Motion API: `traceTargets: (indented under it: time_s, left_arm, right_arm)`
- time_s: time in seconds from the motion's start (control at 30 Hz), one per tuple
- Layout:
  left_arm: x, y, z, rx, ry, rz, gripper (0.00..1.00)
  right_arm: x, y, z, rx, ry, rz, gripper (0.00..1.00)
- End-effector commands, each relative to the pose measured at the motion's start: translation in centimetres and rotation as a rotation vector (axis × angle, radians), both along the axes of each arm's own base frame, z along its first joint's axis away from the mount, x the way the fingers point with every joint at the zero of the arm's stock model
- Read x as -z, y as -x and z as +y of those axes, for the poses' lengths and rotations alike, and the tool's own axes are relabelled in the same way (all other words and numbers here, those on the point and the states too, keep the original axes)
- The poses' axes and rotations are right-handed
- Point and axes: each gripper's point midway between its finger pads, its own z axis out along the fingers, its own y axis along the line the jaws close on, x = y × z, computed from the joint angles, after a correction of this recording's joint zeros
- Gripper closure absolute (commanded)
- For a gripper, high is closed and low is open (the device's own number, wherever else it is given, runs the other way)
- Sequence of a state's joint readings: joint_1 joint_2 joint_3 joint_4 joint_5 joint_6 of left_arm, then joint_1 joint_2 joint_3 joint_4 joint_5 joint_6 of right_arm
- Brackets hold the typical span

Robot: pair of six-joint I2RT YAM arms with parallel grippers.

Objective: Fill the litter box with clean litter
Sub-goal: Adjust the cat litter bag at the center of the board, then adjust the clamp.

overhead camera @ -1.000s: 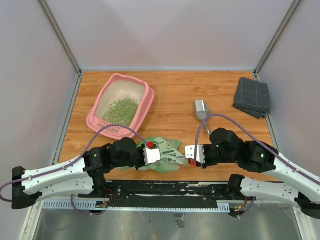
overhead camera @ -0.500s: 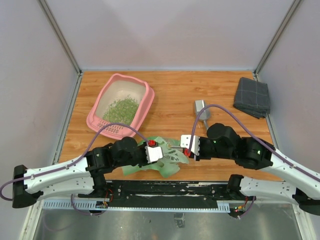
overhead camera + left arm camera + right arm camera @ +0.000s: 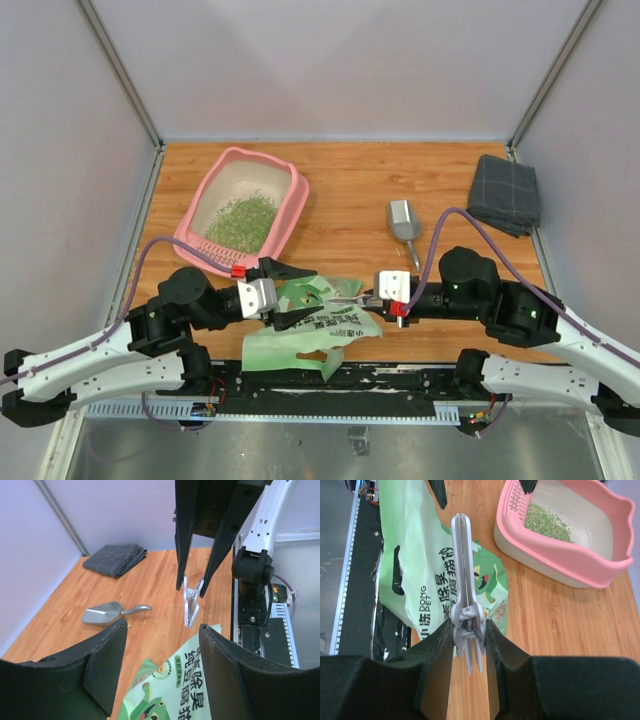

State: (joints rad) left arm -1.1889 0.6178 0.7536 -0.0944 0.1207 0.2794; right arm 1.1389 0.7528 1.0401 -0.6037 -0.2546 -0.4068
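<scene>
The pink litter box [image 3: 196,207] stands at the back left, with a heap of green clean litter [image 3: 243,222] in it; the right wrist view shows the litter box [image 3: 555,556] and the clean litter [image 3: 546,522] too. A light green printed bag [image 3: 312,328] lies flat near the front edge. My left gripper [image 3: 291,296] is open, its fingers to either side over the bag [image 3: 186,690], holding nothing. My right gripper [image 3: 376,298] is shut on a grey spring clip [image 3: 464,597], which points left over the bag [image 3: 415,580]. The clip [image 3: 190,603] hangs above the wood.
A grey metal scoop [image 3: 404,220] lies on the wooden table right of the litter box. A folded grey cloth [image 3: 504,193] sits at the back right corner. Pale walls enclose the table on three sides.
My left gripper has opened, let go of the bag and risen. The bag has dropped flat and spread toward the front edge. The right gripper keeps the clip.
</scene>
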Motion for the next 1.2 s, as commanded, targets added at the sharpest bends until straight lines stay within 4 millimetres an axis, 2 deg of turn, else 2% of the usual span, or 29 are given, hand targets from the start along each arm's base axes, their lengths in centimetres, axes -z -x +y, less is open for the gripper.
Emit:
traceTargets:
  time_s: [0.0,0.17,0.27,0.33,0.4,0.53,0.67,0.7,0.73,0.77,0.87,0.93,1.07,1.17]
  left_arm:
    - [-0.9,0.5,-0.9,0.044,0.013,-0.023,0.36]
    - [-0.4,0.9,-1.6,0.088,-0.016,-0.041,0.46]
    - [-0.6,1.1,-1.8,0.101,-0.016,-0.049,0.62]
    - [-0.6,1.1,-1.8,0.104,-0.019,-0.055,0.69]
    - [-0.6,1.2,-1.8,0.111,-0.022,-0.060,0.80]
    - [-0.7,1.4,-1.8,0.124,-0.014,-0.065,0.99]
    - [-0.5,1.3,-1.8,0.117,-0.021,-0.068,1.00]
    - [-0.5,1.2,-1.8,0.112,-0.025,-0.068,1.00]
    - [-0.5,1.1,-1.8,0.104,-0.029,-0.067,1.00]
    - [-0.4,0.9,-1.7,0.095,-0.036,-0.065,1.00]
    - [0.0,0.2,-1.6,0.057,-0.067,-0.056,1.00]
    - [0.3,-0.2,-1.6,0.039,-0.094,-0.055,1.00]
    - [0.9,-0.5,-1.6,0.031,-0.135,-0.050,1.00]
    - [1.5,-0.9,-1.6,0.008,-0.172,-0.039,1.00]
  right_arm:
    - [-2.0,1.0,2.0,-0.072,-0.098,-0.001,0.95]
    - [-2.4,1.2,2.9,-0.093,-0.121,0.018,0.93]
    - [-2.3,1.0,3.3,-0.088,-0.125,0.022,0.93]
    - [-2.5,0.9,3.4,-0.087,-0.141,0.021,0.92]
    - [-2.4,0.9,3.6,-0.085,-0.143,0.022,0.91]
    - [-1.4,0.5,3.8,-0.067,-0.118,0.031,0.88]
    - [-0.9,0.3,3.8,-0.055,-0.101,0.038,0.74]
    - [-0.8,0.1,3.7,-0.050,-0.090,0.032,0.68]
    - [-0.8,-0.1,3.5,-0.038,-0.074,0.025,0.59]
    - [-0.6,-0.4,3.2,-0.022,-0.053,0.018,0.55]
    - [0.0,-1.0,2.8,0.006,0.030,0.022,0.51]
    - [0.3,-1.1,2.7,0.009,0.086,0.039,0.51]
    - [0.1,-2.0,2.5,0.060,0.143,0.047,0.66]
    - [-0.4,-2.1,2.8,0.061,0.127,0.040,0.68]
